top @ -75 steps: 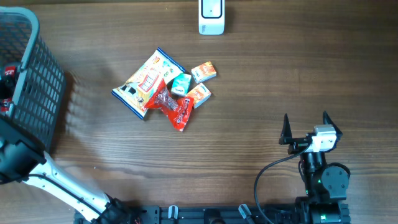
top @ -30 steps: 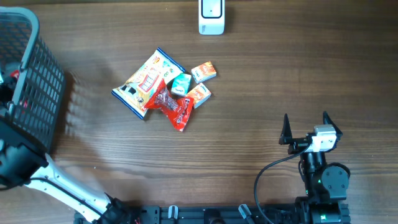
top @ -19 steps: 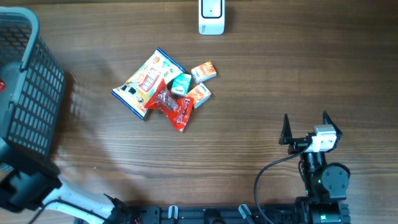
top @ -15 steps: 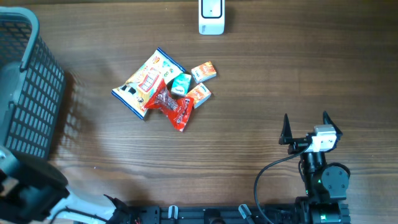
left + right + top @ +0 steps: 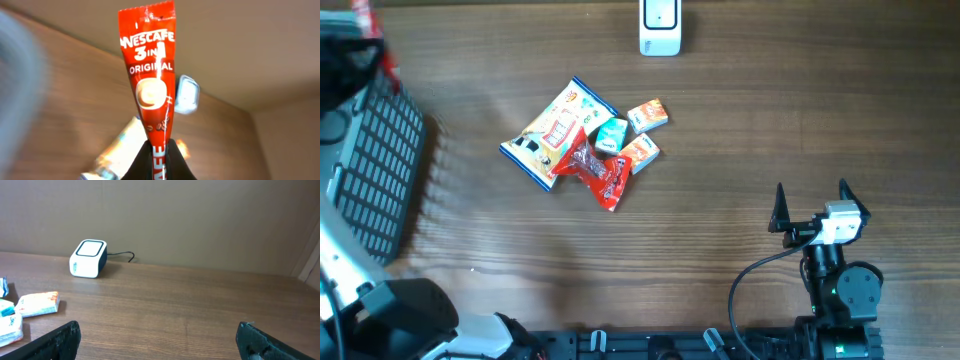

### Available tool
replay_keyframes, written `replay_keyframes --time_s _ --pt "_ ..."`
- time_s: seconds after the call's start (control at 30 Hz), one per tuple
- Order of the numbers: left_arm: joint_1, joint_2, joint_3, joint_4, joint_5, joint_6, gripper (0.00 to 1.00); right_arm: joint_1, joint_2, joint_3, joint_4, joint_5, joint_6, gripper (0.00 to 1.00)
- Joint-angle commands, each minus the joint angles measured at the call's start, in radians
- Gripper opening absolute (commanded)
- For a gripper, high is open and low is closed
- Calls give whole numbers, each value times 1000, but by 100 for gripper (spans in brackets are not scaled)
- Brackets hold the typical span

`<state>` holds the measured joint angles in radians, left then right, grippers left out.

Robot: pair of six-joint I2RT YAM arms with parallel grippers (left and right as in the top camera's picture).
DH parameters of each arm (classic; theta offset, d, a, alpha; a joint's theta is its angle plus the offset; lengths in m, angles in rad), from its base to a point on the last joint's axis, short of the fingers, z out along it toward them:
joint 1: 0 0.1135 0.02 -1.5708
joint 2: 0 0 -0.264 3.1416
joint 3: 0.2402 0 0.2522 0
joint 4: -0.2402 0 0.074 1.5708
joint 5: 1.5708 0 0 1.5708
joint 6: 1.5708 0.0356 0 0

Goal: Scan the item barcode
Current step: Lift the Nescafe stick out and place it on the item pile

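Pinching the bottom end of a red coffee sachet (image 5: 151, 70), the left gripper (image 5: 159, 152) has its jaws pressed together on the foil. Sachet stands upright in the wrist view, printed side to the camera, text reads Nescafe 3 in 1 Original. Background there is blurred. In the overhead view that arm is a blur in the upper left corner of the frame, above the dark mesh basket (image 5: 382, 165) at the left edge. Sachet shows there only as a red smear, held up off the table (image 5: 770, 110).

White scanner (image 5: 660, 27) sits at top centre of the frame, well apart from the sachet. It has a dark cable behind it in the right wrist view.

Left of centre lies a pile. A big snack bag (image 5: 552, 135) lies on the left of it, and a red packet (image 5: 602, 172) overlaps the bag's lower right edge. A teal box (image 5: 612, 133) touches the red packet. Two orange boxes (image 5: 648, 115) are just right of the teal one, one upper and one lower.

Right gripper (image 5: 812, 205) is in the lower right of the frame, fingers spread wide with nothing between them, well apart from the pile and the scanner. Its wrist view looks across bare wood to the scanner, with one orange box at the left edge.
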<state>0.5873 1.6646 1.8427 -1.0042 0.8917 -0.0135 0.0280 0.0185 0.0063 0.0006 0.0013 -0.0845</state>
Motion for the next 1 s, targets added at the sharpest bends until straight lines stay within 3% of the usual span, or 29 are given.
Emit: replay_keyframes --time_s 0.0,0.3,0.6,0.83,0.9,0.93,0.97 --pt "-148 1 -6 -69 -25 -25 4 -4 -5 -1 5 -2 -11 100" --pt "-511 30 -82 -143 -477 -26 4 -4 -5 -1 5 -2 -10 100" --pt "-695 144 -280 18 -500 -158 4 -4 -5 -1 5 -2 -11 100" --pt "-777 245 -307 65 -500 -212 4 -4 -5 -1 5 -2 -10 100" --pt "-791 251 -307 70 -500 -212 33 -4 -5 -1 5 -2 -11 100" --pt "-796 251 -307 74 -500 -212 56 -4 -5 -1 5 -2 -10 100" --pt "-797 251 -306 75 -500 -212 58 -4 -5 -1 5 -2 -11 100"
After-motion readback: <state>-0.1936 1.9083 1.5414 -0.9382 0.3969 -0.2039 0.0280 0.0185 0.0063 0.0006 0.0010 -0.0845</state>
